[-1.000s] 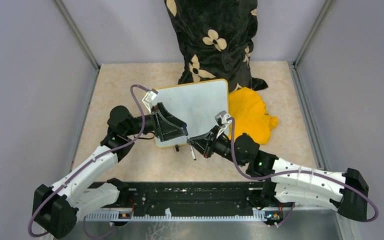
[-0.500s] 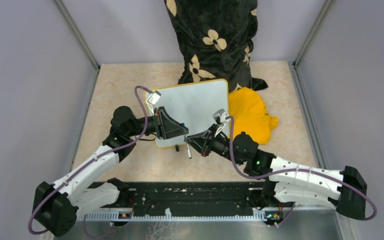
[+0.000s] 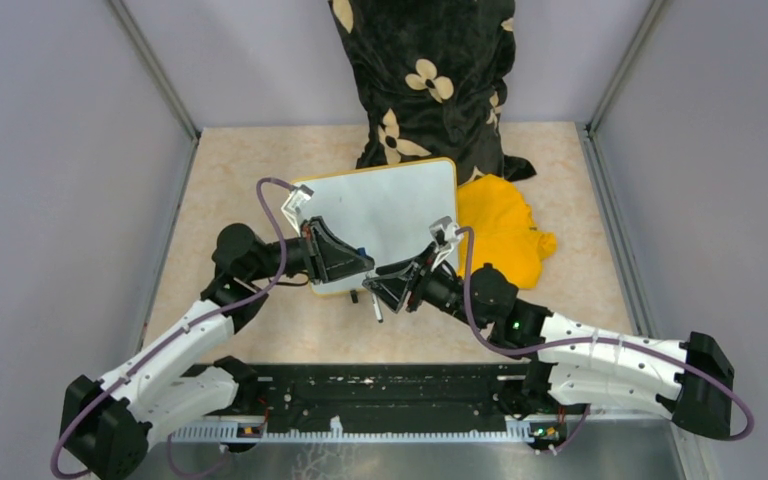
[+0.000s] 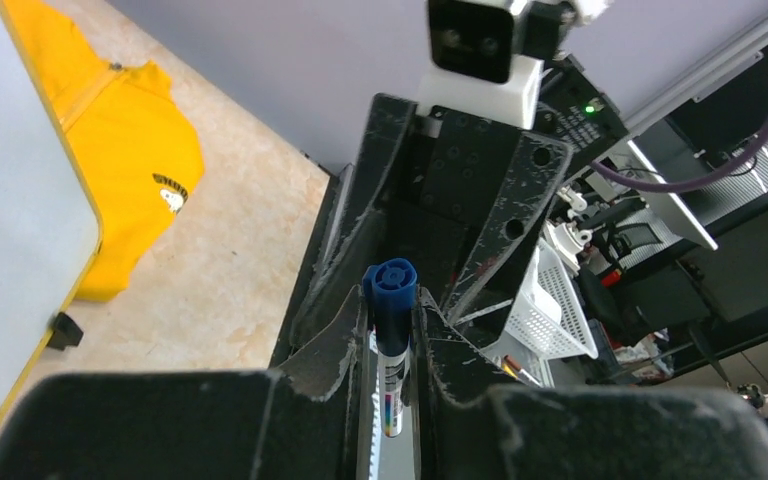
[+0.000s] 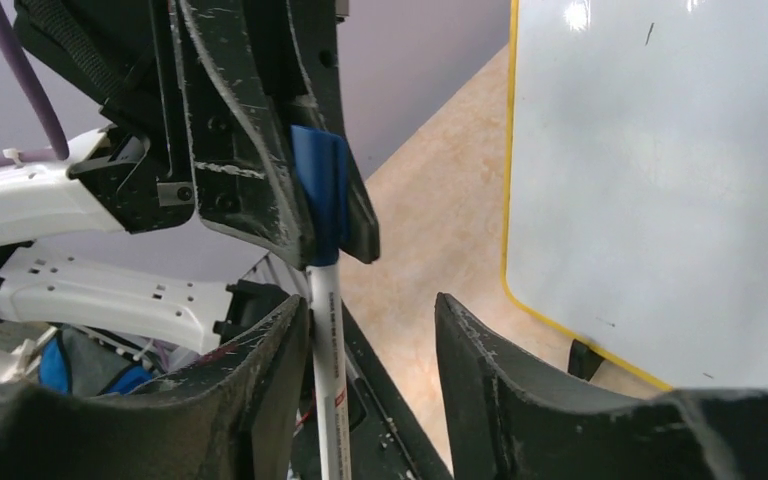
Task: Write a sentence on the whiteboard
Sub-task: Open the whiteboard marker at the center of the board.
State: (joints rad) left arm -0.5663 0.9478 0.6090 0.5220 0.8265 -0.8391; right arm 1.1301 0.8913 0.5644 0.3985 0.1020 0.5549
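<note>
Left wrist, left gripper (image 4: 390,306) pinching blue-capped marker (image 4: 391,372)

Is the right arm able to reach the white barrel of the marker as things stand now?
Probably yes. The white barrel lies inside the open jaws of the right gripper, close to one finger. The left gripper clamps only the blue cap, so nothing seems to block the barrel.

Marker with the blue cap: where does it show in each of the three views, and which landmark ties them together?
Top external: marker at centre, just off the whiteboard near edge.
Left wrist: marker bottom centre, cap up; whiteboard far left.
Right wrist: marker left of centre; whiteboard upper right.
Shared landmark: the yellow-framed whiteboard.
</note>
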